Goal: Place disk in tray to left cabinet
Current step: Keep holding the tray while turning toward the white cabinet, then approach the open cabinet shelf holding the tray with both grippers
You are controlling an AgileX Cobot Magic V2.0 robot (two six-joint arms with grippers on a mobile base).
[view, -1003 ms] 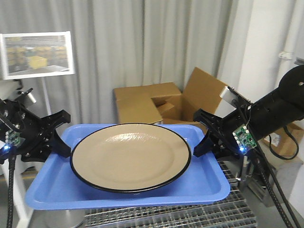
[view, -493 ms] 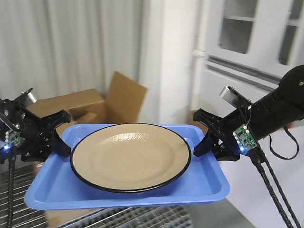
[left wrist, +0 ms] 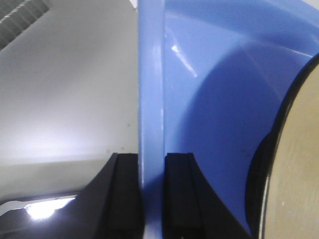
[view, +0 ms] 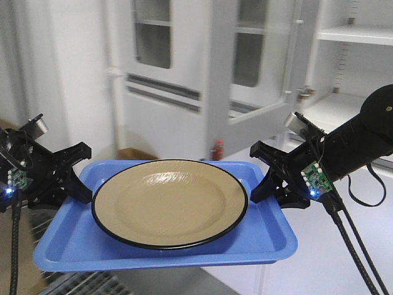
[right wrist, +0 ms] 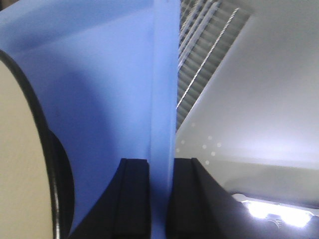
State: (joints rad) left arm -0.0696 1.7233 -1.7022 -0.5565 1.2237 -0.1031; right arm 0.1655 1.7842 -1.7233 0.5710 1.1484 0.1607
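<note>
The tan disk with its black rim lies flat in the blue tray, which is held in the air at both short ends. My left gripper is shut on the tray's left rim. My right gripper is shut on the right rim. In the left wrist view the left gripper pinches the rim, with the disk's edge at the right. The right wrist view shows the right gripper clamping the rim, disk at the left. The white cabinet with open shelves stands behind, at the right.
White glass-fronted doors fill the background behind the tray, one standing ajar. A small red object sits low behind the tray. A metal grating shows at the bottom left, and grating lies under the right end.
The background has swept across: the curtain and cardboard boxes have shifted to the left and the white cabinet doors and shelves have come in. Both grippers keep the same hold on the tray.
</note>
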